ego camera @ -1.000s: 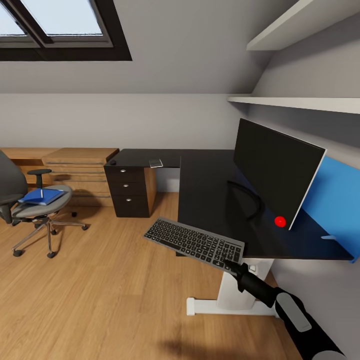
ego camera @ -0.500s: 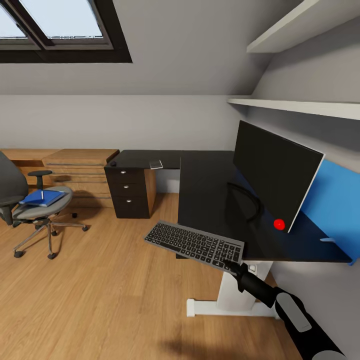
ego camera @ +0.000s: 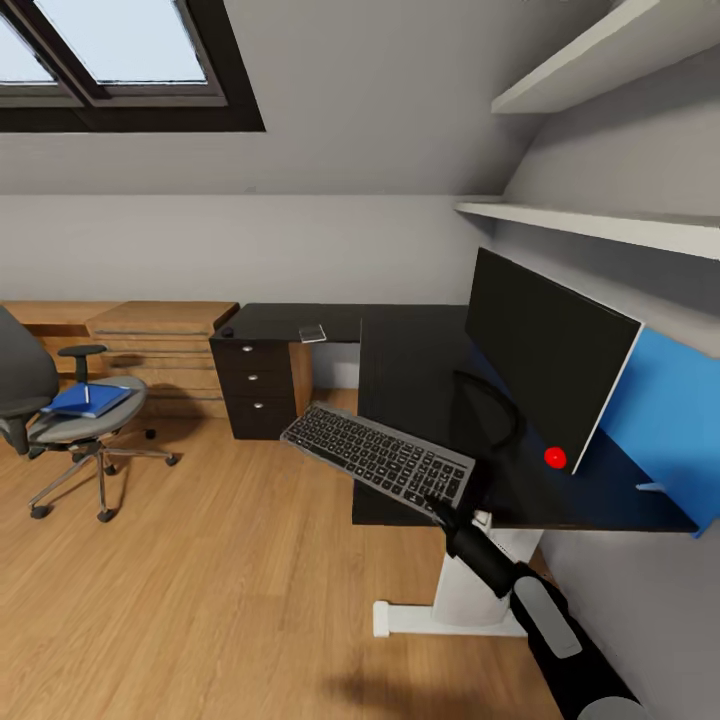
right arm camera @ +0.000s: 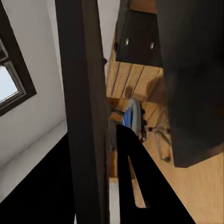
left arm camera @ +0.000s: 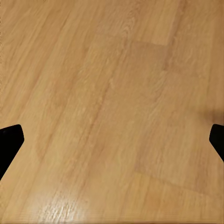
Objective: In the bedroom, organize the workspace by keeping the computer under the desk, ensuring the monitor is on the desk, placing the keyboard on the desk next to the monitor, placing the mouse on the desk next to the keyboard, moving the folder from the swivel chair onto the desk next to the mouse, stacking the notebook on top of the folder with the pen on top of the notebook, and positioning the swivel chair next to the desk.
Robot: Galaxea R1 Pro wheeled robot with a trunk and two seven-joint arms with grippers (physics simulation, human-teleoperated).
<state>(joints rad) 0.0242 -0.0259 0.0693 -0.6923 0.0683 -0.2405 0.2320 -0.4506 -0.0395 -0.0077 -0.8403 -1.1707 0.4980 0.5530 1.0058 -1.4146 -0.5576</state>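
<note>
So the right tool (ego camera: 437,507) is clamped on the near corner of the keyboard (ego camera: 378,456), holding it up in the air, tilted, with its far end poking out over the wood floor (ego camera: 200,580) and the gripped end right at the front edge of the desk (ego camera: 410,370). In the right wrist view the keyboard (right arm camera: 84,107) is just a dark slab running edge-on between the fingers (right arm camera: 140,182), so that grip looks solid. The monitor (ego camera: 545,350) is standing on the desk near the wall, angled, red light at its lower corner, with a blue wall panel (ego camera: 665,420) behind it. Keyboard sits just in front of the monitor's curved foot but isn't resting on the desk top as far as I can tell. Over on the far leg of the desk there's the black drawer unit (ego camera: 253,385) with silver knobs, a small dark rounded thing that looks like the mouse (ego camera: 227,331) on top near the corner, and a small pale flat item (ego camera: 312,332) a bit further along. The swivel chair (ego camera: 60,415) is well apart from the desk, off by the light-wood drawer chest (ego camera: 160,345), and the blue folder (ego camera: 85,400) is lying on its seat with something thin and pale on top, too small to call. The left tool (left arm camera: 112,140) is spread wide open, both fingertips at the edges of its wrist view, over bare floor (left arm camera: 112,93).
</note>
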